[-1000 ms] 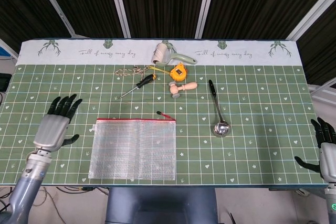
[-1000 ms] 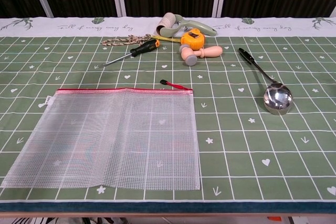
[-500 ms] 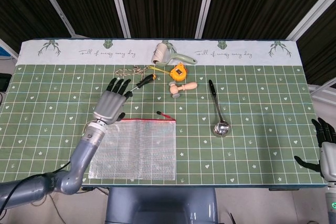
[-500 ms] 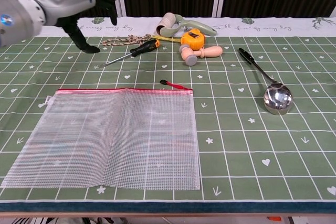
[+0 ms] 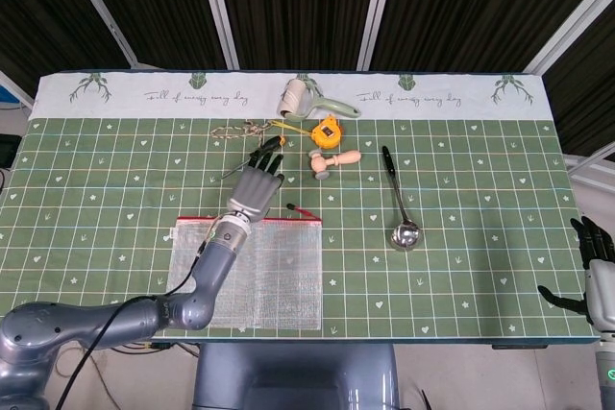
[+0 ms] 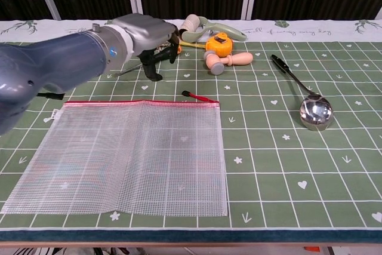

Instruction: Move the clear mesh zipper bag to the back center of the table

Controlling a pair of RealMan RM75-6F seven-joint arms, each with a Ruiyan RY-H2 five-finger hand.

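Note:
The clear mesh zipper bag (image 5: 283, 276) (image 6: 125, 159) lies flat at the front left of the table, its red zipper edge facing the back and the red pull (image 5: 303, 210) (image 6: 200, 97) sticking out at its right corner. My left hand (image 5: 255, 189) (image 6: 146, 37) hovers just beyond the zipper edge with fingers spread, holding nothing; its forearm crosses over the bag in the head view. My right hand (image 5: 598, 271) hovers open above the table's front right corner, far from the bag.
At the back centre lie a lint roller (image 5: 303, 101) (image 6: 194, 27), an orange tape measure (image 5: 328, 131) (image 6: 218, 45), a wooden mallet (image 5: 332, 160) (image 6: 224, 61), a rope (image 5: 235, 129) and a screwdriver (image 5: 259, 154). A steel ladle (image 5: 399, 199) (image 6: 314, 111) lies to the right.
My left hand has swept from the table's left side rightward and back, over the bag's top edge, toward the screwdriver. The bag and my right hand have not moved.

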